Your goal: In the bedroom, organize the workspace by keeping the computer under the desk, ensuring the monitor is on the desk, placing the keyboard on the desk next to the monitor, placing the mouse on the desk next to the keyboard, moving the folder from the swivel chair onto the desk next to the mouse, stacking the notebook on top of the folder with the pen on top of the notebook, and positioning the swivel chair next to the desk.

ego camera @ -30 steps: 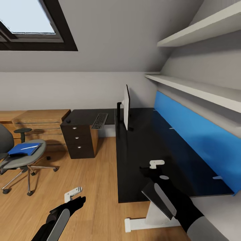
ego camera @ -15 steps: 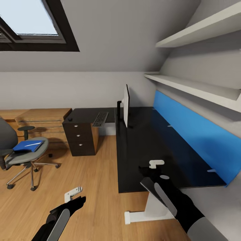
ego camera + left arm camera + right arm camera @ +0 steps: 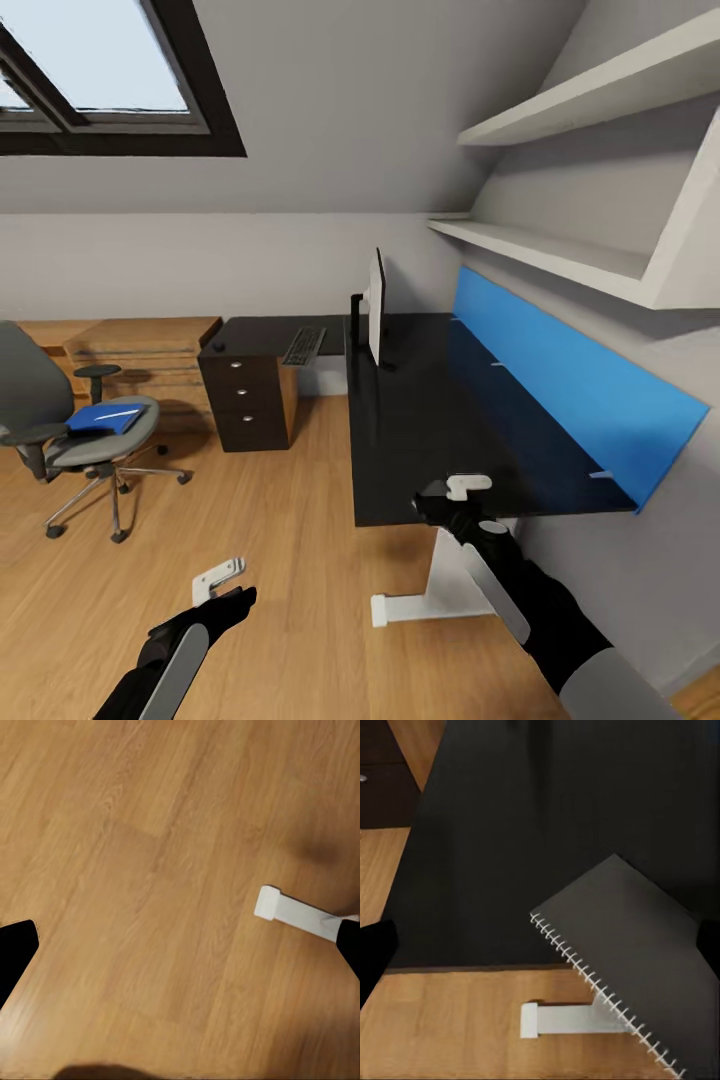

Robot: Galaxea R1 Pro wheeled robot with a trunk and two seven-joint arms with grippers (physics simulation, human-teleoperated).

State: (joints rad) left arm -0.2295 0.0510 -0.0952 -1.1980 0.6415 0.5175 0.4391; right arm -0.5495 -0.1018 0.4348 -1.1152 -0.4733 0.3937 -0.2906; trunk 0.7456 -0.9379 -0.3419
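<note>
**Q:** Folder (image 3: 98, 419) status, and risks from here?

**A:** It lies flat on the swivel chair's (image 3: 85, 440) seat at far left, well apart from the desk (image 3: 430, 420), with a pale pen-like stick on top, most likely the pen. My left gripper (image 3: 222, 581) hangs over bare wood floor (image 3: 150, 870); its fingertips sit wide apart at the edges of the wrist view, nothing between them. My right gripper (image 3: 462, 492) is open over the spiral notebook (image 3: 637, 967), which overhangs the desk's near edge.

**Q:** Failure modes?

**A:** Judgement only: the notebook belongs on the folder, so setting it down elsewhere would force a later re-stack. Lifting the folder carelessly could roll the stick off. The chair is on castors and may skate if nudged.

**Q:** Notebook orientation?

**A:** Wire binding runs diagonally in the right wrist view. The cover is tilted, not level, and its far end passes out of frame, so I cannot tell which side is longer.
</note>
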